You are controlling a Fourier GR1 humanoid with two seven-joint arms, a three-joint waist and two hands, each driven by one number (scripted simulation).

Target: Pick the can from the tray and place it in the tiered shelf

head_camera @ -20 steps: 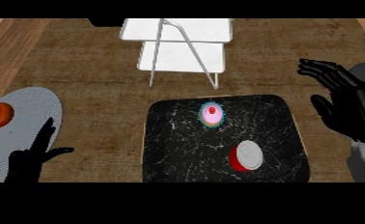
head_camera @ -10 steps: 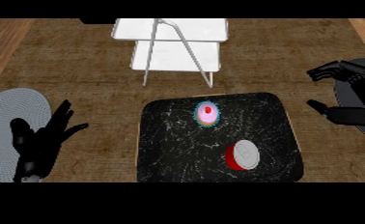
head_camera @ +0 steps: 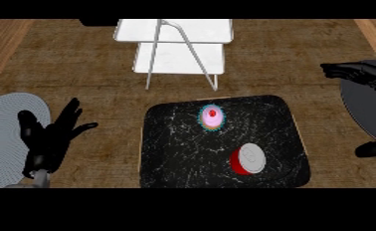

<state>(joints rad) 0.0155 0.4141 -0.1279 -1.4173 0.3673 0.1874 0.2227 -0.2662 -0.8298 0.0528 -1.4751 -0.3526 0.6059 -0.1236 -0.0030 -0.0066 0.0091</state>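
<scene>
A: Where does the can [head_camera: 248,161] sit?

B: On the black tray [head_camera: 170,140], towards its near right corner, standing upright with the pale end facing up. No hand touches it. A pink cupcake [head_camera: 211,117] stands farther back on the same tray, apart from the can.

A: And the tiered shelf [head_camera: 178,46]?

B: White, at the far side of the bench [head_camera: 73,70], beyond the tray's far edge.

A: What about the hands?

B: The left hand [head_camera: 48,138] is at the bench's near left, fingers spread and straight, holding nothing, beside a grey plate [head_camera: 18,115]. Half a second ago it lay lower and nearer the left edge. The right hand [head_camera: 352,70] shows at the right edge, fingers straight, empty. It has drawn farther right since then, so less of it shows.
</scene>
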